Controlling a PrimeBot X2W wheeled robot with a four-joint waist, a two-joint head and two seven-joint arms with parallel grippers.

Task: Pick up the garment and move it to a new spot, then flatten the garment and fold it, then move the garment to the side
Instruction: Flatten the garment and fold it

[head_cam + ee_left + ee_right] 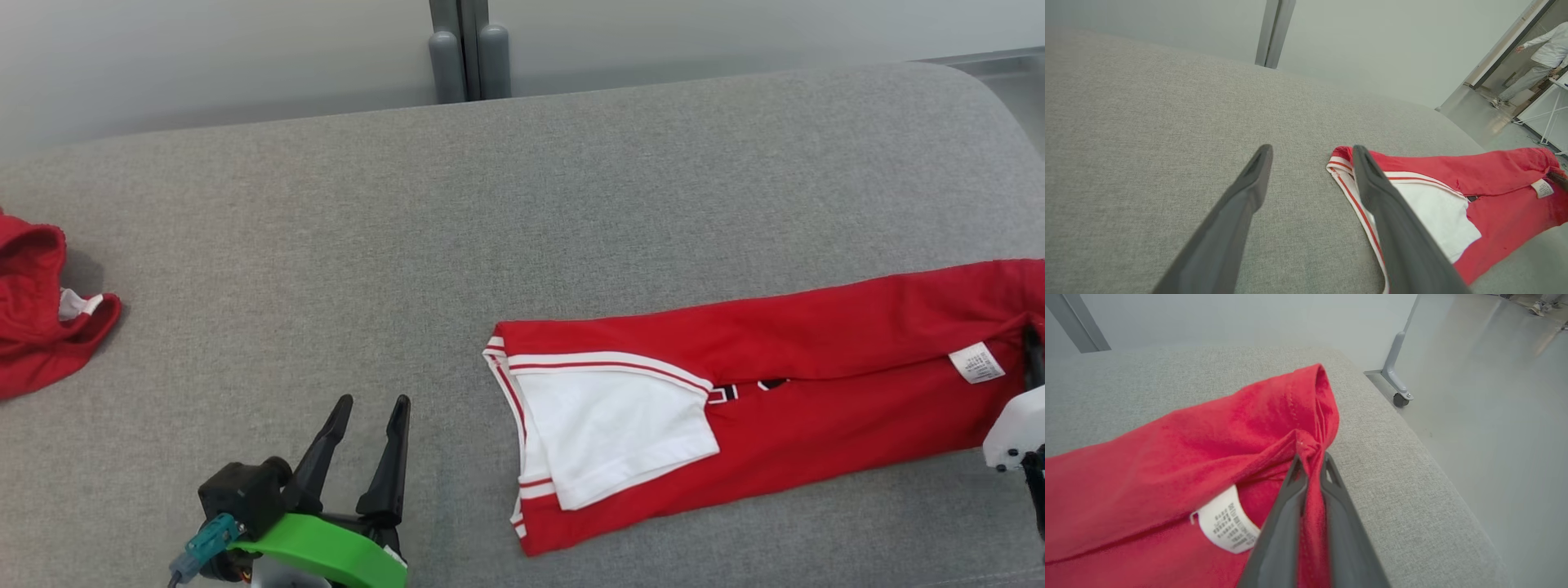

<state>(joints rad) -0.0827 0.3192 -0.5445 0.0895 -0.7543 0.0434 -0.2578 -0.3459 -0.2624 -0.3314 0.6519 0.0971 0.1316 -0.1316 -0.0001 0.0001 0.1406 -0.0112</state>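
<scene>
The garment (775,384) is a red shirt with white trim and a white sleeve, folded into a long strip across the right half of the grey padded table (457,212). Its white care label (1227,526) lies near the right end. My right gripper (1311,459) is shut on a pinch of red cloth at that right end of the garment (1208,449); in the head view its white body (1016,429) and part of a black finger show at the right edge. My left gripper (374,403) stands open over bare table, left of the garment's trimmed end (1347,171), its fingers (1249,192) holding nothing.
A second red garment (37,306) lies crumpled at the table's left edge. The table's rounded right edge (1412,457) drops to a shiny floor with a caster leg (1398,390). A person in white (1541,53) walks in the far background.
</scene>
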